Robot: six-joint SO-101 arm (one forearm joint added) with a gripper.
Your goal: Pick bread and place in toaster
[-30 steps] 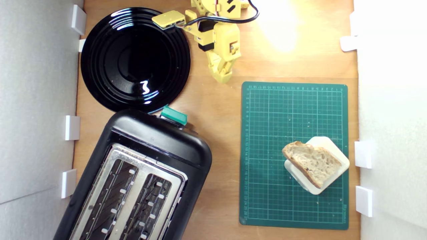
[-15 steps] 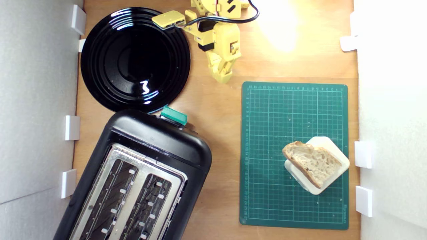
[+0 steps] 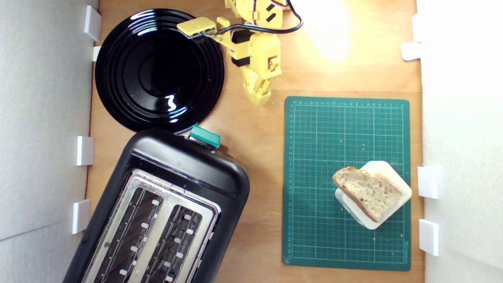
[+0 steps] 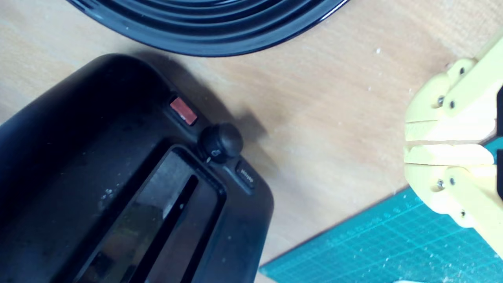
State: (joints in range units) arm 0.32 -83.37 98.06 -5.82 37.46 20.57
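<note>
Gripper (image 3: 259, 100) hovers near the black plate (image 3: 118, 78), jaws clenched on nothing; bread slice (image 3: 367, 192) sits well apart on its cream block (image 3: 399, 186).

Holey brown-crusted bread (image 3: 368, 192) flat atop a cream block; black two-slot toaster (image 3: 165, 212) empty, well apart.

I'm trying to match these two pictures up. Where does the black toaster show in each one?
Exterior view: the toaster fills the lower part of the exterior view's left, angled, both slots empty, below the black plate.
Wrist view: the toaster shows only as one dark rounded end with a knob.
Shared landmark: the green cutting mat, beside the toaster in both.
</note>
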